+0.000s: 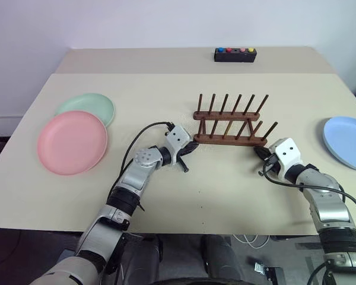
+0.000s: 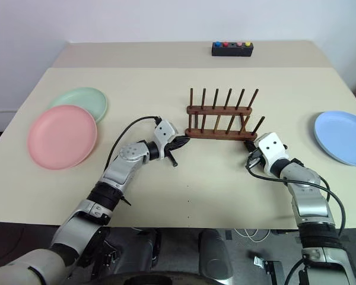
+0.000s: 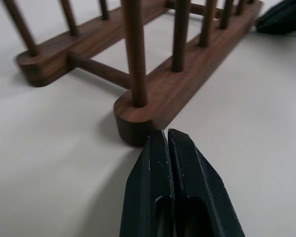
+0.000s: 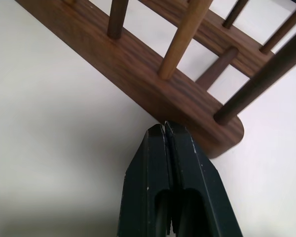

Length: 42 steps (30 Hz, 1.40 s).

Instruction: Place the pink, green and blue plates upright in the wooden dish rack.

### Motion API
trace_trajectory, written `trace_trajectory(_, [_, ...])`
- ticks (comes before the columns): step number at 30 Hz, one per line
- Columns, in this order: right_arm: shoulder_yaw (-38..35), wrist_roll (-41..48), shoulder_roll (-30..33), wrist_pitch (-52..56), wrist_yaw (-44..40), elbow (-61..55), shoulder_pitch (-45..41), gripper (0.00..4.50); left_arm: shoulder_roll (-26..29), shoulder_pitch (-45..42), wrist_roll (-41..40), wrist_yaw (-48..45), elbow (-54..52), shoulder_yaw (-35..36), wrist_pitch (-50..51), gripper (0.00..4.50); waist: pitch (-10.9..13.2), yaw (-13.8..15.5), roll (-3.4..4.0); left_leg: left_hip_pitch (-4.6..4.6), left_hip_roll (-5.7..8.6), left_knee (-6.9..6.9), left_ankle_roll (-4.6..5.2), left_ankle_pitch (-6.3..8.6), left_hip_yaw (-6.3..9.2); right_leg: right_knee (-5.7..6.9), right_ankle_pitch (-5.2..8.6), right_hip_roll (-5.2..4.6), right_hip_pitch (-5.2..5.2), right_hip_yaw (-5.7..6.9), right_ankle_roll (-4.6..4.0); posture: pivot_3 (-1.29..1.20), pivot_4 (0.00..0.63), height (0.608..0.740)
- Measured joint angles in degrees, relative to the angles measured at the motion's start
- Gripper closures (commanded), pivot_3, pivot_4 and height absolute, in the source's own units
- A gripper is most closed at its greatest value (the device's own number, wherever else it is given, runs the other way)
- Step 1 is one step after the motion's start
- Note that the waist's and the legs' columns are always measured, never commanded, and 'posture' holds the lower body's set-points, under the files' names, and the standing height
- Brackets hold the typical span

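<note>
We're pressing both claws, fingers together, against the rack's [image 1: 230, 122] near rail: left claw [image 3: 166, 136] at its left end, right claw [image 4: 164, 127] at its right. Rack's sitting mid-counter [image 1: 184, 196], holding nothing.

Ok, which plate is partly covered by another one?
The green plate: the pink plate overlaps its near edge. The blue plate lies alone on the right.

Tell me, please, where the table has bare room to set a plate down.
Free: between pink plate and rack, between rack and blue plate, and behind the rack toward the button box. Crowded: both rack ends, where the shut left gripper and right gripper sit.
</note>
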State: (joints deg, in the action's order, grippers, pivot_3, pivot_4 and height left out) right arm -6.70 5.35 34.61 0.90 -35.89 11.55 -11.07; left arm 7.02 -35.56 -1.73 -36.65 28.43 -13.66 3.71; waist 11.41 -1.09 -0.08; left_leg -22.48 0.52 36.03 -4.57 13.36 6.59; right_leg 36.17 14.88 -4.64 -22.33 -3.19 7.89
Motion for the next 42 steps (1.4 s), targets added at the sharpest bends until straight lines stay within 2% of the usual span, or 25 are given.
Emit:
trace_trajectory(10, [-0.3, 0.7, 0.4, 0.4, -0.5, -1.6, 1.6, 4.49, 0.1, -1.0, 0.0, 3.1, 3.1, 1.6, -2.7, 4.43, 0.0, 0.1, 0.0, 0.0, 0.0, -0.01, 0.0, 0.0, 0.0, 0.0, 0.0, 0.0, 0.0, 0.0, 0.01, 0.0, 0.15, 0.734])
trace_trajectory(14, [-4.1, 4.8, 3.5, 7.9, -2.3, -8.2, 5.7, 4.49, 1.5, 0.9, -0.3, 2.5, 0.5, 2.7, -2.7, 4.43, 0.0, 0.1, 0.01, -0.03, 0.0, -0.01, 0.0, 0.0, 0.0, 0.0, 0.0, -0.01, -0.01, 0.0, 0.01, 0.0, 0.15, 0.734])
trace_trajectory(17, [-8.2, 7.6, 5.8, 8.9, -4.2, -11.7, 7.7, 4.49, 3.2, 3.4, -1.0, 0.3, -3.1, 3.0, -1.4, 4.43, 0.0, -0.1, 0.01, -0.01, 0.0, -0.05, 0.0, 0.0, 0.0, 0.0, 0.01, 0.0, -0.02, -0.01, 0.0, 0.0, 0.15, 0.734])
trace_trajectory(20, [-12.6, 9.3, 10.5, 12.1, -5.2, -12.3, 8.5, 3.59, 6.8, 8.2, -3.9, -4.7, -10.6, 3.3, 1.8, 4.44, 0.0, -0.1, 0.01, -0.02, 0.0, -0.05, 0.0, 0.0, -0.01, -0.01, 0.01, -0.03, -0.01, -0.01, 0.0, 0.0, 0.15, 0.734])
trace_trajectory(23, [-16.6, 9.4, 13.1, 15.0, -4.0, -10.6, 8.1, 2.14, 9.5, 11.6, -6.9, -9.1, -15.7, 3.6, 5.3, 4.44, 0.0, 0.2, 0.0, -0.02, -0.01, 0.0, 0.0, 0.0, -0.01, 0.0, 0.01, -0.02, 0.0, 0.0, -0.03, 0.0, 0.15, 0.734])
trace_trajectory(27, [-15.8, 9.6, 13.1, 14.9, -5.1, -11.2, 7.8, 0.04, 10.9, 13.2, -8.0, -11.0, -21.4, 3.4, 7.7, 4.44, 0.0, 0.2, 0.0, -0.03, -0.01, 0.01, 0.0, 0.0, -0.01, -0.02, 0.08, -0.02, 0.01, -0.01, -0.14, 0.0, 0.15, 0.734])
trace_trajectory(31, [-13.4, 11.9, 12.6, 13.8, -9.3, -17.4, 8.9, 0.04, 11.6, 14.2, -10.8, -9.6, -27.3, 6.0, 10.9, 4.44, 0.0, -0.1, -0.01, -0.03, -0.03, -0.05, 0.0, 0.0, -0.01, -0.01, 0.02, -0.01, -0.04, -0.01, -0.02, 0.0, 0.15, 0.734])
trace_trajectory(35, [-10.5, 15.1, 12.6, 13.8, -14.8, -25.3, 12.5, 0.0, 15.1, 15.6, -16.3, -6.3, -33.8, 14.9, 16.4, 3.24, 0.0, 0.0, -0.01, -0.02, -0.06, -0.06, 0.01, 0.01, 0.0, -0.01, 0.02, 0.0, -0.03, 0.0, -0.01, 0.0, 0.15, 0.734])
trace_trajectory(40, [-3.8, 18.0, 12.0, 15.3, -19.1, -32.3, 11.9, 0.0, 20.3, 20.7, -20.3, 0.7, -38.6, 29.7, 20.2, 0.61, 0.1, -0.2, -0.11, 0.0, -0.11, -0.04, 0.0, 0.01, -0.01, -0.01, 0.06, 0.02, -0.04, 0.02, -0.12, 0.0, 0.15, 0.734])
trace_trajectory(41, [-1.8, 18.2, 11.3, 15.4, -19.4, -33.0, 10.0, 0.0, 21.0, 21.3, -20.2, 3.2, -38.6, 33.1, 20.2, 0.17, 0.1, -0.3, -0.15, 0.01, -0.12, -0.02, 0.0, 0.01, -0.01, -0.01, 0.08, 0.03, -0.04, 0.02, -0.19, 0.0, 0.15, 0.734])
trace_trajectory(42, [-0.2, 18.2, 11.0, 15.5, -19.6, -33.7, 8.4, 0.0, 21.6, 21.6, -19.9, 5.9, -38.5, 35.7, 20.3, 0.05, 0.1, -0.1, -0.15, 0.0, -0.11, 0.0, 0.0, 0.01, -0.01, -0.01, 0.08, 0.01, -0.03, 0.02, -0.19, 0.0, 0.15, 0.734])
